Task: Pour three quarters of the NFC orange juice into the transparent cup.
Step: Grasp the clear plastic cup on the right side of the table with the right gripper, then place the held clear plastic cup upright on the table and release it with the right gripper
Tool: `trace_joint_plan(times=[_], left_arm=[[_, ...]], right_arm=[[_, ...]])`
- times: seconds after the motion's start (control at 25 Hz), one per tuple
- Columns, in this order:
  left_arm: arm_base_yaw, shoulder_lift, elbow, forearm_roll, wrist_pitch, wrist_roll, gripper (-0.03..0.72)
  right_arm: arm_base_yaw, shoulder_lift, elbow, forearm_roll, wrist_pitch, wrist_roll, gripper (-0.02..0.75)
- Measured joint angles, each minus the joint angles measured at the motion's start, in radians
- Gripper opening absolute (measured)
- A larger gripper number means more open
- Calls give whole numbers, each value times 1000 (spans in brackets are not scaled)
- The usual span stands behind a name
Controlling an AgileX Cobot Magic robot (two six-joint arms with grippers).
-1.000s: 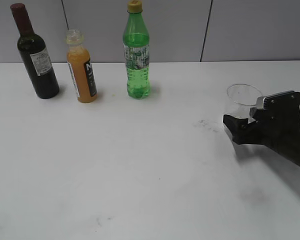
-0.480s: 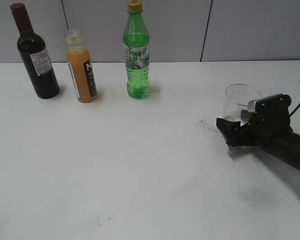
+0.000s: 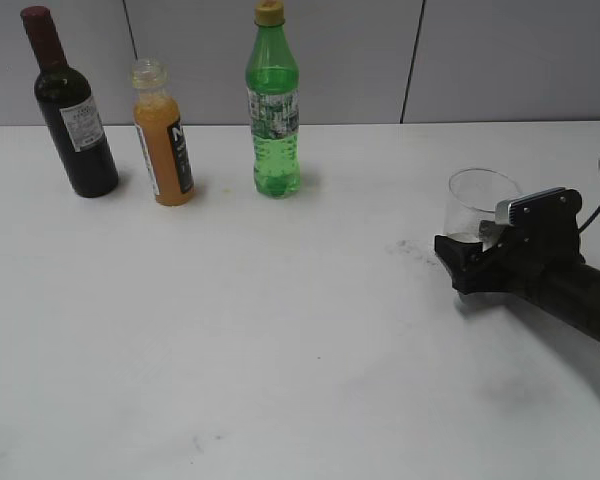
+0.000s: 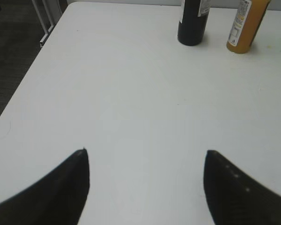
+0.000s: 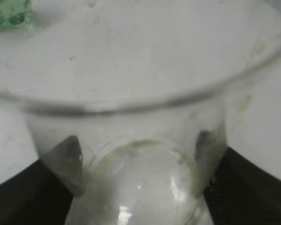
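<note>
The NFC orange juice stands uncapped at the back left between two taller bottles; it also shows in the left wrist view. The transparent cup stands empty at the right and fills the right wrist view. My right gripper is open, with one finger on each side of the cup's lower part; I cannot tell whether they touch it. My left gripper is open and empty over bare table at the near left, out of the exterior view.
A dark wine bottle with a red cap stands left of the juice, also in the left wrist view. A green bottle with a yellow cap stands right of it. The white table ends at a left edge.
Over the last second my right gripper slid slightly left, its fingers already round the cup. In the last half second it hardly moved. The bottles and the cup stay put.
</note>
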Motion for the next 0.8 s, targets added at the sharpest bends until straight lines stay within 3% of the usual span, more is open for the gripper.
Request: trace_joint_plan(times=[0.2, 0.52, 0.64, 0.8], left_arm=[[0, 0, 0, 0, 0, 0, 584], [0, 0, 0, 0, 0, 0, 584], [0, 0, 0, 0, 0, 0, 584], [0, 0, 0, 0, 0, 0, 584]], right_arm=[[0, 1, 0, -1, 0, 0, 539], [0, -12, 0, -18, 0, 0, 538], [0, -56, 0, -88, 0, 0, 538], [0, -112, 0, -271, 0, 1, 538]])
